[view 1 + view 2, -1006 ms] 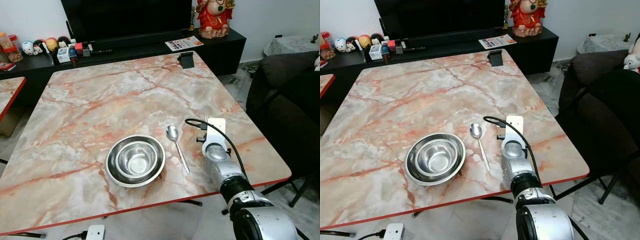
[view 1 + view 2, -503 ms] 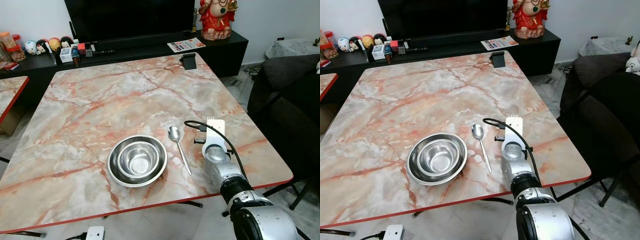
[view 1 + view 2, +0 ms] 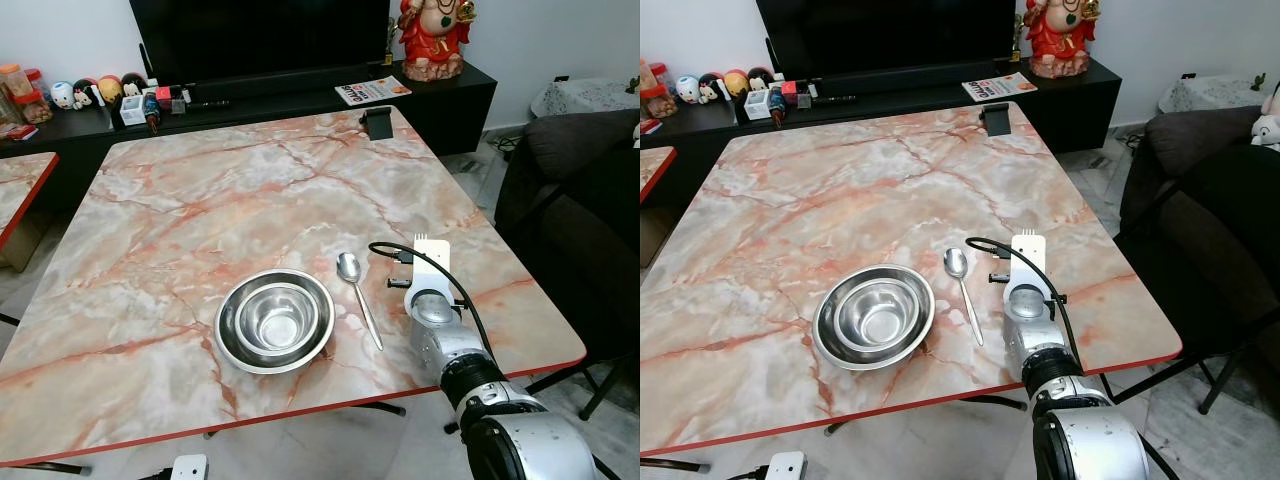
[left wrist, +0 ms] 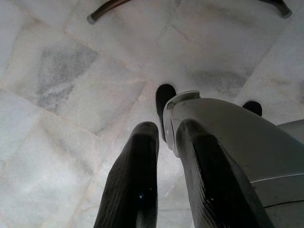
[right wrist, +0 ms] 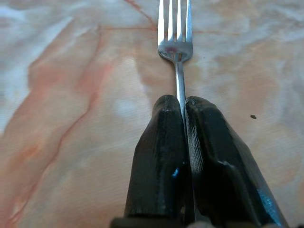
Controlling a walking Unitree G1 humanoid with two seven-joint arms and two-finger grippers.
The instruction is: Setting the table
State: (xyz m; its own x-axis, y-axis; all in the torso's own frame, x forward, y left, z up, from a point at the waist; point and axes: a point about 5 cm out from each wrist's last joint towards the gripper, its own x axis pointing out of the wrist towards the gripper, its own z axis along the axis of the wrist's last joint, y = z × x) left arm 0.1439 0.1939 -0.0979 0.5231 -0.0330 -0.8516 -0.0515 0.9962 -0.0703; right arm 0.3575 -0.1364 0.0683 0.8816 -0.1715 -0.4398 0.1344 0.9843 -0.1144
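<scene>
I see two nested steel bowls (image 3: 274, 320) near the front of the marble bench (image 3: 200, 200), the inner one holding nothing I can make out. Just beside them on my right lies a spoon (image 3: 358, 297), bowl end away from me. My right hand (image 5: 183, 107) is clenched on a fork (image 5: 175, 42), tines pointing outward over the bench, right of the spoon. A small black object (image 3: 377, 122) stands at the far edge. My left hand (image 4: 166, 137) hangs over the tiled floor (image 4: 71, 71), its fingers slightly apart, grasping nothing.
</scene>
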